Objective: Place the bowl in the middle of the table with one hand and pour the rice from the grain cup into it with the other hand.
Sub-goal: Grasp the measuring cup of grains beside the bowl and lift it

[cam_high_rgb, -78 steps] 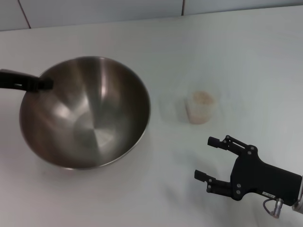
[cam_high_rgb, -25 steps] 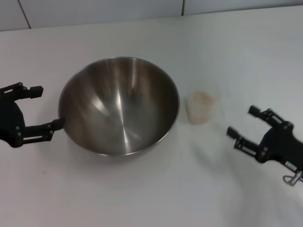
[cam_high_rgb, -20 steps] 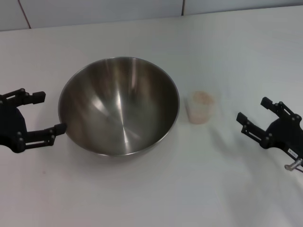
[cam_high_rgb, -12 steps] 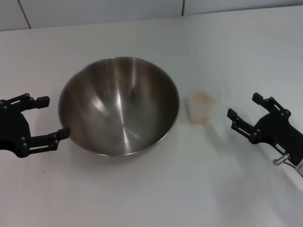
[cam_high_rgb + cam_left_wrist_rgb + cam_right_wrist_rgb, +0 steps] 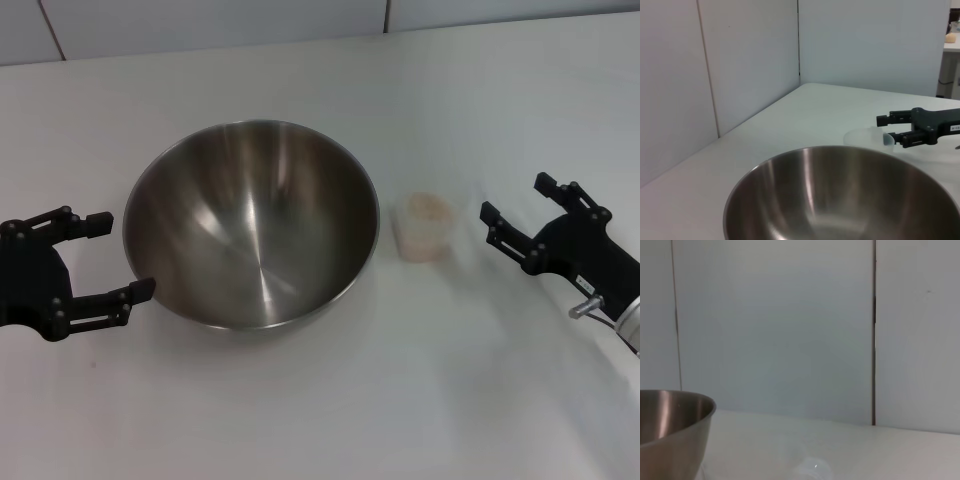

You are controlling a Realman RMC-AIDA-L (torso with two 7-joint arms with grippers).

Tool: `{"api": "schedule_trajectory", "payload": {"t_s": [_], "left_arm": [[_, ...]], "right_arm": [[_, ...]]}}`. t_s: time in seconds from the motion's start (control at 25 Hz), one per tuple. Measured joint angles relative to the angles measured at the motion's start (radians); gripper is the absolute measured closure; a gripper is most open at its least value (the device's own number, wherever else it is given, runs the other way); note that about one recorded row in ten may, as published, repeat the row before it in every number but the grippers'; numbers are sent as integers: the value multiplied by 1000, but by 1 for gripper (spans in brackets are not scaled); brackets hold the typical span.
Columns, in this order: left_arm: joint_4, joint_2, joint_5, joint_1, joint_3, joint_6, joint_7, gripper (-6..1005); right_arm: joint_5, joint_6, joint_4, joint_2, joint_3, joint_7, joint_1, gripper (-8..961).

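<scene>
Head view: bowl point(image 5: 251, 223) sits upright near mid-bench point(image 5: 330, 400), empty, so the placing step looks done. Left pincer point(image 5: 102, 254) is just off the bowl's left rim, fingers spread wide, gripping nothing, not touching steel. Cup point(image 5: 425, 226) stands upright just right of the bowl, small gap between them, rice point(image 5: 428, 205) showing pale inside. Right pincer point(image 5: 513, 211) is spread wide and empty, just right of the cup, lined up for a side grab; bare bench lies behind it and toward the front edge, so there is room to come in. The tight spot is the cup-to-bowl gap. Left wrist view: bowl rim fills the foreground, the cup point(image 5: 867, 136) is past it, and the right pincer point(image 5: 890, 129) sits at the cup's lip, parted. Right wrist view: bowl wall point(image 5: 671, 435) at one side, faint cup rim point(image 5: 813, 469) low down; own fingers not visible here.
</scene>
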Motion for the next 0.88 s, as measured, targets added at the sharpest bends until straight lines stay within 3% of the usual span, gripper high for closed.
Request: {"api": "schedule_trajectory", "payload": {"t_s": [0.88], "left_arm": [[-3, 3, -3, -5, 6, 11, 0, 139]], "right_arm": [[0, 110, 16, 0, 8, -1, 99, 126]]}}
